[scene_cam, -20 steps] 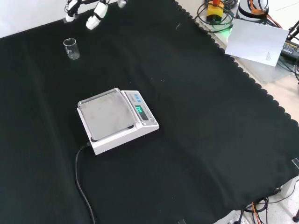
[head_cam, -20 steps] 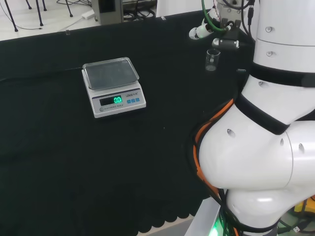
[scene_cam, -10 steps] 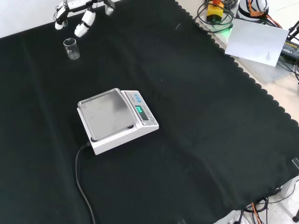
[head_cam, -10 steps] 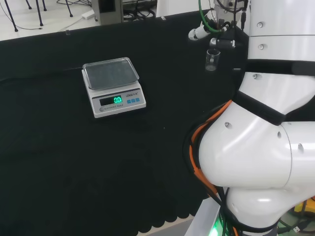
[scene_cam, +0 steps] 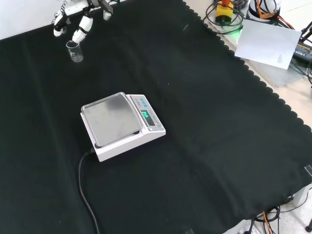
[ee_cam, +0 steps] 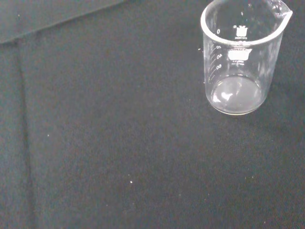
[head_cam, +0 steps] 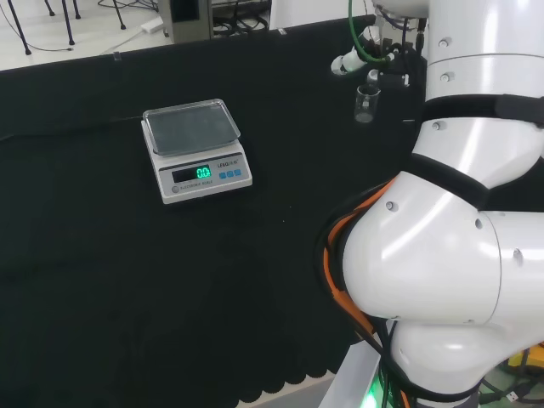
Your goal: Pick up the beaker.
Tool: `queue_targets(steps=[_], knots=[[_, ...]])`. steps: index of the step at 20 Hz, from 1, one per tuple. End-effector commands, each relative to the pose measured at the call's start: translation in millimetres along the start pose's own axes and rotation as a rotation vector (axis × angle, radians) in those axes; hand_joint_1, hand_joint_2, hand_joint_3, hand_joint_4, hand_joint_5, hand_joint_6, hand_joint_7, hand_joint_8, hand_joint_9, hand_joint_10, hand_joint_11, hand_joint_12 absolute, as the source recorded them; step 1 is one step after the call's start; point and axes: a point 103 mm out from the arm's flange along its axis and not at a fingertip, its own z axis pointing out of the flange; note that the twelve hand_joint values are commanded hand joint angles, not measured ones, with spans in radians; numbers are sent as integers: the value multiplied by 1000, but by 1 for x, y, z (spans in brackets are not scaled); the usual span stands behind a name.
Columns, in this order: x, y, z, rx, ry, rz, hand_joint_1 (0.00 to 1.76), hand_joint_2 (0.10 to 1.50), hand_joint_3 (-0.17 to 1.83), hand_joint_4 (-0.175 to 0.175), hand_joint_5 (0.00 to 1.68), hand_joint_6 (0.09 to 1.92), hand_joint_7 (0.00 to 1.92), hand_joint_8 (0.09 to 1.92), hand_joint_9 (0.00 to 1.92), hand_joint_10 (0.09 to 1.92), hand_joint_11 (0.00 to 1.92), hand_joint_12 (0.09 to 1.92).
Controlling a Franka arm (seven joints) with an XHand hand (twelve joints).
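Beaker (scene_cam: 74, 50) is standing upright and empty near the tabletop's (scene_cam: 204, 126) far left corner as the front view shows it, mouth up, its long axis vertical. Hand (scene_cam: 80, 19) is hovering just above and slightly behind it, fingers (scene_cam: 82, 28) hanging spread and nearly straight, holding nothing; one fingertip is pointing down toward the rim, and I cannot tell whether it is touching the glass. In the head view the beaker (head_cam: 365, 103) is sitting just below the hand (head_cam: 367, 56), beside the arm's white links.

So the grasp is turning on a short drop: the beaker is lying directly beneath the fingers, a little toward the front-view camera, and the fingers are probably needing to come down on either side of the wall before curling.

In the wrist view the beaker (ee_cam: 240, 59) is showing a spout on its rim and white graduation marks with a small printed block, too fine to read. A scale (scene_cam: 119, 124) is standing well apart toward the tabletop's middle, its display glowing green.
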Motion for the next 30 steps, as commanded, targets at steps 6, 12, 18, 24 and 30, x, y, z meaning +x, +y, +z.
queue_targets(steps=[6, 12, 18, 24, 30], knots=[[0, 7, 8, 26, 0, -11, 577, 854, 324, -60, 408, 610, 466, 721, 594, 770, 263, 1413], [-5, 17, 18, 43, 2, 5, 581, 852, 327, -60, 406, 619, 467, 723, 597, 770, 264, 1413], [-14, 28, 33, 130, -12, 18, 589, 846, 332, -58, 374, 620, 425, 721, 540, 778, 253, 1414], [-20, 34, 40, 177, -53, 43, 743, 739, 356, -25, 238, 339, 125, 712, 208, 870, 144, 1487], [-28, 40, 50, 187, -46, 55, 859, 697, 466, -32, 350, 308, 179, 706, 269, 841, 176, 1474]])
